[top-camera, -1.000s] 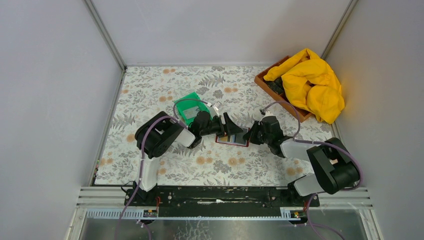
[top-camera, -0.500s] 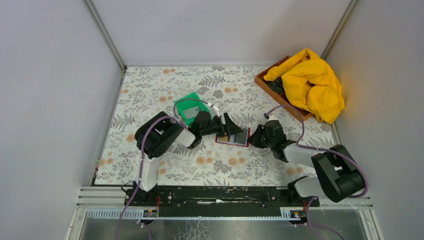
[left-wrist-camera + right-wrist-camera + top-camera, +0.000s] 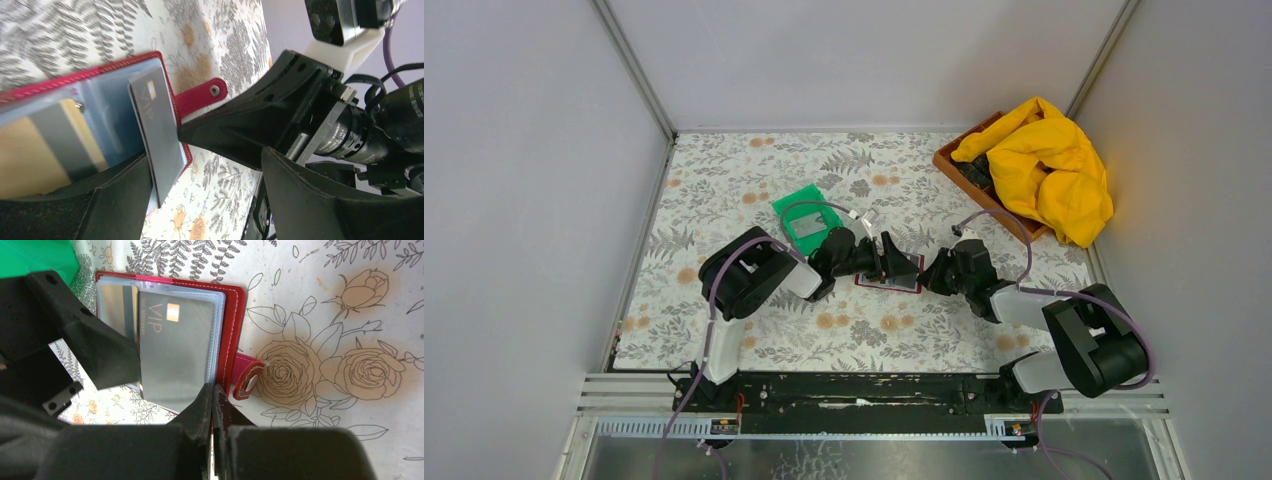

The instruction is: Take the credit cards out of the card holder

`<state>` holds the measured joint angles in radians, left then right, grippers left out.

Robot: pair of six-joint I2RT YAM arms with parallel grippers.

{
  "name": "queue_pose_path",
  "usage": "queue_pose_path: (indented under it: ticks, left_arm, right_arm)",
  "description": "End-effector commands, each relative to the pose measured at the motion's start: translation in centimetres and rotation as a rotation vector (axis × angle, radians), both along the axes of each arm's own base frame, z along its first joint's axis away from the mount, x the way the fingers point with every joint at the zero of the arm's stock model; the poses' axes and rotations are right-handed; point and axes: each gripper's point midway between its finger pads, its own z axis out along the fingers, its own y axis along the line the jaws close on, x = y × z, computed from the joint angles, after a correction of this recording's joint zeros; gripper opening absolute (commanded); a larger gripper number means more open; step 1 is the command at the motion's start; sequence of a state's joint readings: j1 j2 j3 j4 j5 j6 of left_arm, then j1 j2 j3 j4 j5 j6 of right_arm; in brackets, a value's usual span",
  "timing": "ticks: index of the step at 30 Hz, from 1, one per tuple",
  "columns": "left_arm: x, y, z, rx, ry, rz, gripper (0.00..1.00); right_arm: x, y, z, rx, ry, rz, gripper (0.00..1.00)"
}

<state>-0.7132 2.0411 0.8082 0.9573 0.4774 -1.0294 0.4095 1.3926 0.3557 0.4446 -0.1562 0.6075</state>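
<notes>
**Item 1, card holder** (image 3: 872, 284): I am seeing it lying open and flat on the floral table cover (image 3: 724, 180), near the middle of the table. Its pale sleeves are facing up. Its red snap tab (image 3: 247, 380) is sticking out at three o'clock in the top view, toward the right arm.

**Item 2, grey card** (image 3: 175, 350): Marked VIP, it is sitting over the top sleeve and overhanging the holder's edge. In the left wrist view it looks to be tilting up off the sleeves.

**Item 3, gold-tan card** (image 3: 25, 160): It is sitting inside a sleeve, under the clear plastic.

**Item 4, left gripper** (image 3: 902, 266): It is reaching in from nine o'clock with its jaws spread wide over the holder and is clamping nothing. The grey card's end is meeting the inner face of one finger (image 3: 120, 195).

**Item 5, right gripper** (image 3: 212, 392): It is coming in from three o'clock with its jaws pressed together and nothing visible between them. The tip is sitting at the holder's edge, just beside the snap tab. I cannot tell whether it is pressing down.

**Item 6, green bin** (image 3: 796, 205): It is lying at ten o'clock from the holder, just behind the left gripper.

**Item 7, brown tray** (image 3: 946, 160): It is sitting at two o'clock in the far right corner, with a yellow cloth (image 3: 1049, 165) heaped in it.
</notes>
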Motion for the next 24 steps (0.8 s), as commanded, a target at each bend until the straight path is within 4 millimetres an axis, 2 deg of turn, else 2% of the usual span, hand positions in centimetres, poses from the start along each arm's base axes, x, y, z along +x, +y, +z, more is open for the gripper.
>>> queue_pose_path:
  ticks: [1, 4, 7, 10, 13, 15, 19, 24]
  left_arm:
    - [-2.8, -1.0, -1.6, 0.0, 0.083, -0.076, 0.82]
    - [-3.1, -1.1, -1.0, -0.029, 0.089, -0.091, 0.82]
    - [-3.0, -1.1, -1.1, -0.026, 0.092, -0.089, 0.8]
    - [-3.0, -1.0, -1.8, -0.009, 0.097, -0.08, 0.68]
    - [-2.9, -0.8, -2.7, 0.008, 0.114, -0.071, 0.63]
    - [-3.0, -0.7, -3.2, 0.016, 0.129, -0.073, 0.63]
    - [-2.8, -0.3, -3.1, 0.009, 0.131, -0.07, 0.63]
    - [-2.0, 1.4, -2.8, 0.009, 0.125, -0.046, 0.63]
  right_arm:
    - [-1.0, -0.2, -1.9, -0.03, 0.061, 0.019, 0.0]
    - [-1.0, -0.1, -2.0, -0.028, 0.065, 0.023, 0.0]
    - [-1.0, -0.1, -2.0, -0.024, 0.065, 0.022, 0.0]
    - [-1.0, -0.1, -2.0, -0.024, 0.066, 0.021, 0.0]
    - [-1.1, -0.1, -2.1, -0.025, 0.068, 0.022, 0.0]
    - [-1.1, -0.1, -2.2, -0.026, 0.071, 0.023, 0.0]
    - [-1.1, -0.1, -2.5, -0.022, 0.085, 0.013, 0.0]
    - [-1.2, -0.2, -3.2, 0.03, 0.139, -0.027, 0.0]
